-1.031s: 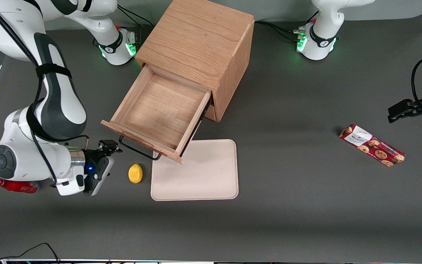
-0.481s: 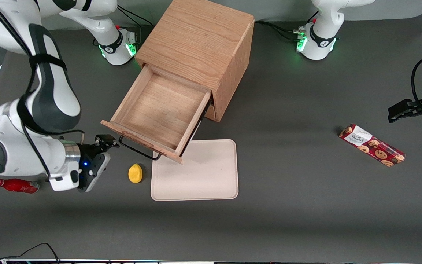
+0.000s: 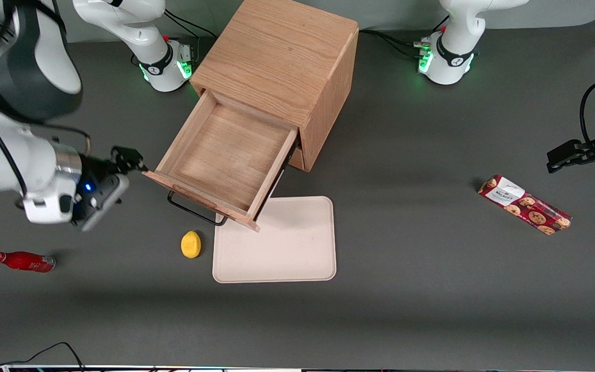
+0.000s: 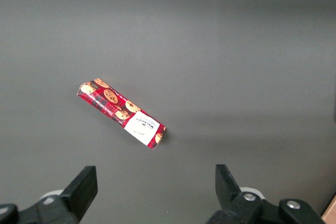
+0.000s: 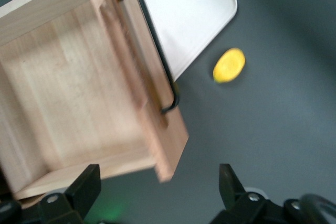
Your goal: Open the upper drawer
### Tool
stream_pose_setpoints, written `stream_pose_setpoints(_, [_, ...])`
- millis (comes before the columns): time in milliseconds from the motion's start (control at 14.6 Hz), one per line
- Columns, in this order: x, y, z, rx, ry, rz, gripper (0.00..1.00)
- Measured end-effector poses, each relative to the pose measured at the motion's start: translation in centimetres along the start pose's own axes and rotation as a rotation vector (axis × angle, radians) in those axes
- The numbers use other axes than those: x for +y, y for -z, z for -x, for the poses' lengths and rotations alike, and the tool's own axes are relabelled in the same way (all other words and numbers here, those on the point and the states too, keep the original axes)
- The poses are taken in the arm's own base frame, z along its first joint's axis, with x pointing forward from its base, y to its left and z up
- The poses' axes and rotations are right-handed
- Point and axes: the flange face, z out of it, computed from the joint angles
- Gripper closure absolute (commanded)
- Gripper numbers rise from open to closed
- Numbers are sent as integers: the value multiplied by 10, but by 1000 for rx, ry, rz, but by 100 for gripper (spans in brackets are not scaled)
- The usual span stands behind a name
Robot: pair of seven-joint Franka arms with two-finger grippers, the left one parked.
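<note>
The upper drawer [image 3: 225,155] of the oak cabinet [image 3: 282,57] stands pulled far out, its wooden inside [image 5: 68,87] bare. Its thin dark wire handle [image 3: 194,209] runs along the drawer front [image 5: 139,77] and nothing holds it. My right gripper [image 3: 128,159] hovers beside the corner of that drawer front, toward the working arm's end of the table. It is open, with the fingers wide apart and nothing between them [image 5: 157,182]. The drawer's corner shows just ahead of the fingertips. The lower drawer is almost wholly hidden under the upper one.
A beige tray [image 3: 297,253] lies on the table partly under the open drawer, with a yellow lemon-like fruit [image 3: 191,244] beside it. A red bottle [image 3: 21,261] lies near the working arm. A red cookie pack [image 3: 523,204] lies toward the parked arm's end.
My gripper has drawn away from the handle's end, moving farther from the front camera and toward the working arm's end, to the drawer front's corner. The drawer has not moved.
</note>
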Motion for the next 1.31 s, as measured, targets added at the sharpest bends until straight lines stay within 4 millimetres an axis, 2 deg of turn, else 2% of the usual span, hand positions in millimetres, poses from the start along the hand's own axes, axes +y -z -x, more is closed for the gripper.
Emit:
stream_pose_setpoints(137, [-24, 12, 34, -14, -95, 26, 0])
stream_pose_setpoints(275, [-46, 13, 69, -34, -163, 51, 0])
stream_pose_setpoints(481, [-69, 7, 118, -52, -236, 94, 0])
stream_pose_setpoints(687, [-85, 15, 154, -40, -301, 168, 0])
stream_pose_setpoints(824, [-75, 23, 165, -23, -327, 204, 0])
stream_pose_setpoints(1099, [-39, 36, 169, 7, -387, 192, 0])
stream_pose_setpoints(1305, [-35, 40, 170, 21, -492, 190, 0])
